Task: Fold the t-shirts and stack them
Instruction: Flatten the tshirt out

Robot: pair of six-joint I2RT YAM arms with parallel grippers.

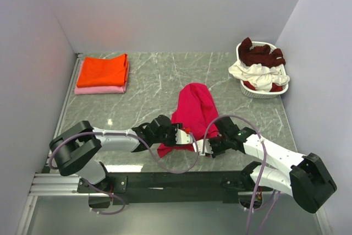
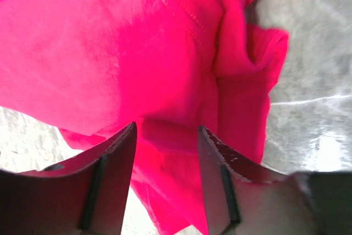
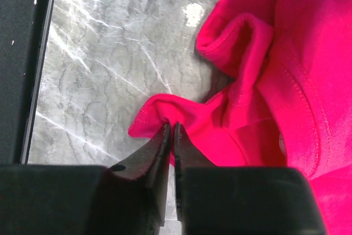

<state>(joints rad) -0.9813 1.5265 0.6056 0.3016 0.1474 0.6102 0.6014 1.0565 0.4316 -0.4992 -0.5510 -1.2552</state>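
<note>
Thin pinch — shirt (image 1: 193,108) may slip when lifted.
Only its hem edge sits clenched in right fingers (image 3: 158,149); left fingers (image 2: 118,160) straddle cloth, grip unclear.

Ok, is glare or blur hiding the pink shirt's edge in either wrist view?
Left wrist: crimson-pink shirt oversaturated, folds faint, table washed out at right. Right wrist: sharp, hem stitching clear, glare only on bare table. Top external: evenly lit.
</note>
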